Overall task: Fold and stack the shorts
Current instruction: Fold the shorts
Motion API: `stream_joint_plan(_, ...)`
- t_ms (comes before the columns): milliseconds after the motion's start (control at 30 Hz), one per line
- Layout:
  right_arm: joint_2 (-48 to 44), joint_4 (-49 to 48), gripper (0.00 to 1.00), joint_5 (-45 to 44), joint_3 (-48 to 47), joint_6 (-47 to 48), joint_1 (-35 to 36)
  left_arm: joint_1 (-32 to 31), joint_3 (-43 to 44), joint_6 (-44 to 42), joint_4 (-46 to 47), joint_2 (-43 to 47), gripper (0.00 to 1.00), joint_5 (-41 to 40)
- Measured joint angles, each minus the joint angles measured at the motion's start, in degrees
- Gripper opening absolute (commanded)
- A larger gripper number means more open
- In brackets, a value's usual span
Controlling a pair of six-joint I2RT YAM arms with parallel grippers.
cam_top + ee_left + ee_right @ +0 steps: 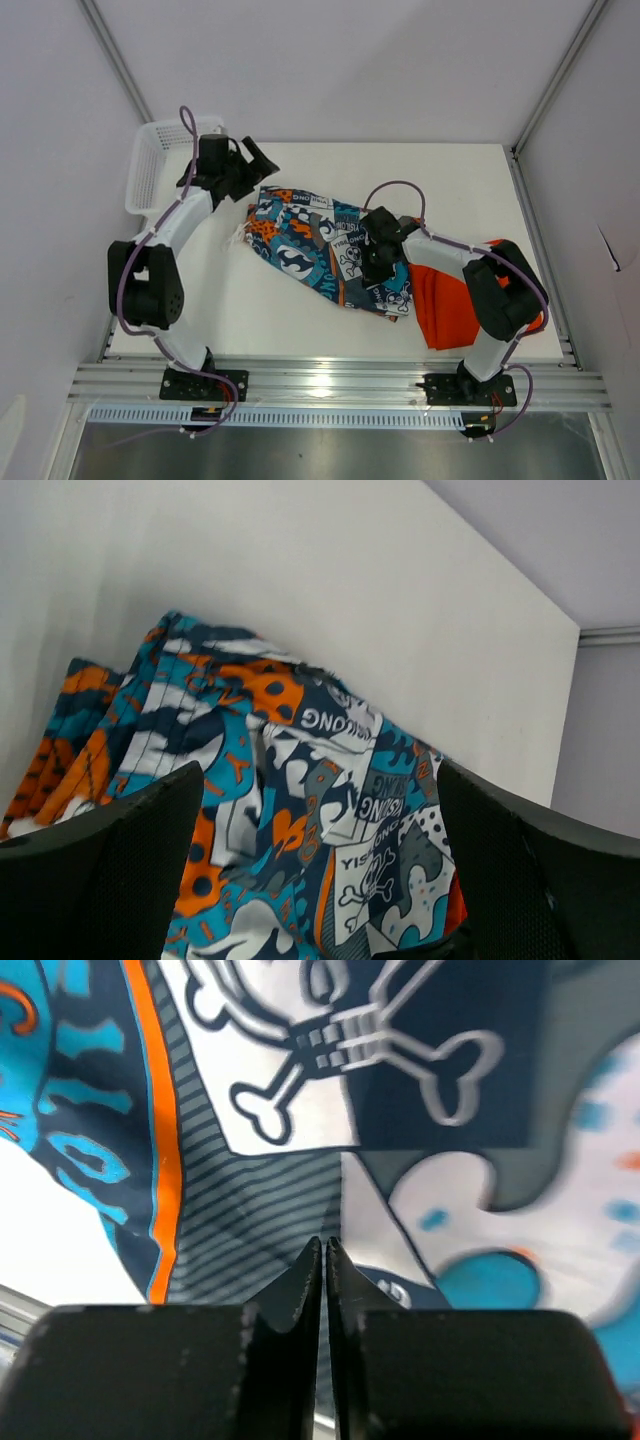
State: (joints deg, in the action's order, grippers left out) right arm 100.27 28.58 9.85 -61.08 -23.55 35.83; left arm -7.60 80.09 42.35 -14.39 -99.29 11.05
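The patterned shorts (310, 240) lie crumpled across the middle of the table, in blue, orange, white and black with skull prints. Their right end overlaps the plain orange shorts (450, 305), which lie flat at the right. My right gripper (378, 262) is down on the patterned pair's right part. In the right wrist view its tips (325, 1245) are shut, with nothing between them and that fabric (300, 1110) showing behind. My left gripper (255, 160) hovers open just beyond the pair's far left end. Between its wide-apart fingers (100, 880) the patterned cloth (290, 780) shows, untouched.
A white mesh basket (150, 165) stands at the table's far left corner, behind the left arm. The table's right edge meets a metal frame post (540, 90). A metal rail (340, 385) runs along the near edge by the arm bases.
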Motion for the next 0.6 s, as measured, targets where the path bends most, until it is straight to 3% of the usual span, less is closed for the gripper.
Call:
stream_joint_plan(267,-0.1,-0.8,0.10,4.3,-13.3,-0.4,-0.6,0.0,-17.2,-0.4,-1.2,15.6,0.99,-4.0)
stream_joint_plan(433,6.3,-14.4,0.08,16.9,-22.5,-6.2,0.3,0.1,-21.6,-0.4,-4.2,26.4,0.99,-8.2)
stream_joint_plan(600,22.2,-32.2,0.08,29.0,-31.0,-17.9,0.7,0.5,-22.1,0.5,-6.4,36.4,0.99,-13.6)
